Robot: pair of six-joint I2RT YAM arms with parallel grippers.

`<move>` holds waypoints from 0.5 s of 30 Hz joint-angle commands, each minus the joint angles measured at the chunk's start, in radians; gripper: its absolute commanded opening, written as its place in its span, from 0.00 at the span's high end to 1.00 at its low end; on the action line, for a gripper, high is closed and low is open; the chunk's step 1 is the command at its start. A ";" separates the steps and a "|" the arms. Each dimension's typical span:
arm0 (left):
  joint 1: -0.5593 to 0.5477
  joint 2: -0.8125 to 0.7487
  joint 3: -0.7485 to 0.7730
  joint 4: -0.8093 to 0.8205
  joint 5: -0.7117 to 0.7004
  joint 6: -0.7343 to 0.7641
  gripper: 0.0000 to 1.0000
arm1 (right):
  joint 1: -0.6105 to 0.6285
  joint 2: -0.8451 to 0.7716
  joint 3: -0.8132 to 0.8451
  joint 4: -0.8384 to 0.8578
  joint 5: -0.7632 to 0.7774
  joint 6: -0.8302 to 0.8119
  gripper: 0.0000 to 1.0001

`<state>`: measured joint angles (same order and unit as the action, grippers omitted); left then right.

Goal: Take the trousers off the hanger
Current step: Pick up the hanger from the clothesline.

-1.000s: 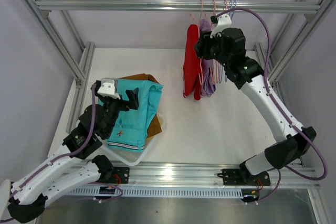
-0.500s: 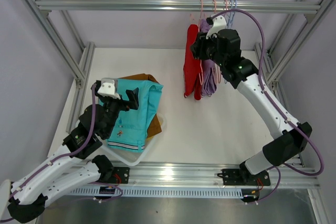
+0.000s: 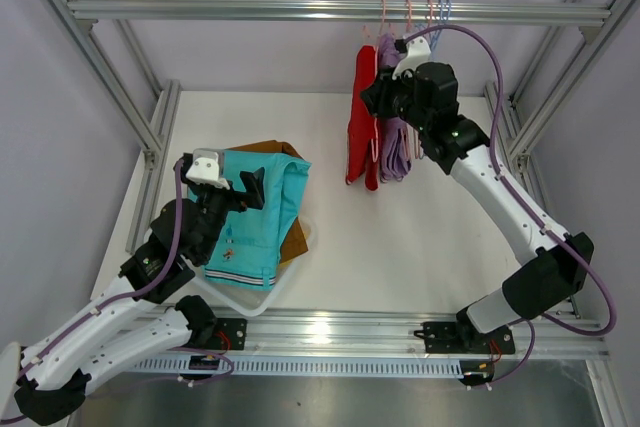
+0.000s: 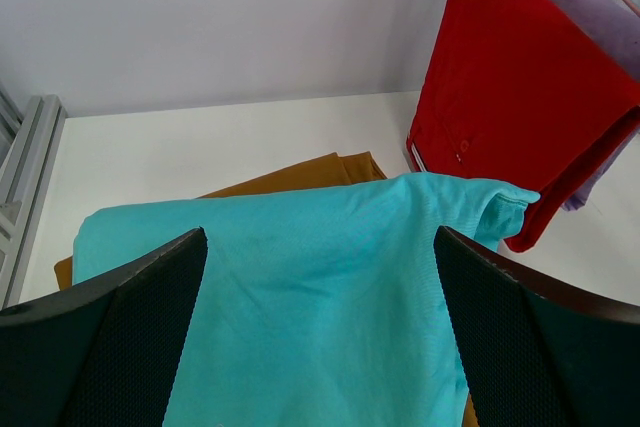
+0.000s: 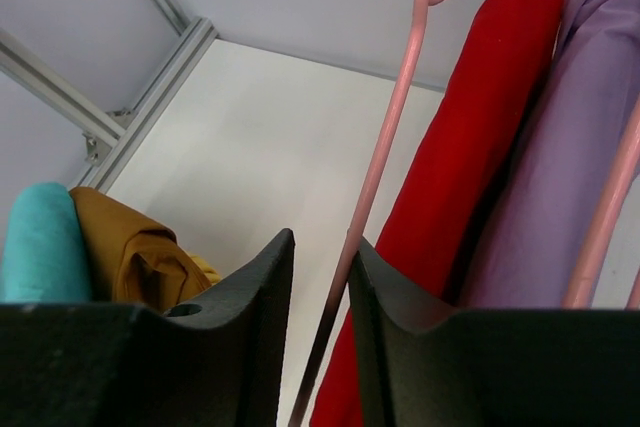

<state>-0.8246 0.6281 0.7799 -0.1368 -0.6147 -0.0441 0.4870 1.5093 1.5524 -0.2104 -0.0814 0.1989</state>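
Red trousers point(image 3: 362, 132) and lilac trousers point(image 3: 395, 142) hang on pink hangers from the top rail point(image 3: 300, 9). My right gripper point(image 3: 375, 97) is up beside them. In the right wrist view its jaws point(image 5: 322, 239) stand narrowly apart around the thin pink hanger wire point(image 5: 385, 167). The wire lies against the right finger, with a gap to the left one. The red trousers point(image 5: 460, 147) hang just behind it. Teal trousers point(image 3: 255, 217) lie folded on brown trousers point(image 3: 296, 243) at the left. My left gripper point(image 4: 320, 237) hovers open over the teal cloth point(image 4: 300, 287), holding nothing.
The folded pile sits in a white tray point(image 3: 240, 297) at the front left. Aluminium frame posts run along both sides and the back. More hangers point(image 3: 440, 12) hang on the rail to the right of the lilac trousers.
My right gripper has shifted slightly left toward the red trousers and its jaws have narrowed around the hanger wire. The left arm has not moved.
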 commanded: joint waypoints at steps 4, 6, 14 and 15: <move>-0.004 -0.005 0.002 0.020 0.026 0.012 0.01 | -0.001 -0.066 -0.037 0.066 -0.040 0.043 0.74; -0.004 -0.005 0.002 0.020 0.024 0.010 0.01 | -0.002 -0.073 -0.057 0.083 -0.044 0.053 0.76; -0.004 -0.008 0.004 0.017 0.027 0.009 0.01 | -0.011 -0.087 -0.129 0.163 -0.090 0.109 0.74; -0.004 -0.008 0.002 0.017 0.027 0.010 0.01 | -0.011 -0.083 -0.133 0.166 -0.093 0.119 0.74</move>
<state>-0.8246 0.6273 0.7799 -0.1368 -0.6071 -0.0441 0.4774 1.4521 1.4364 -0.1123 -0.1329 0.2787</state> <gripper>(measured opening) 0.994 0.255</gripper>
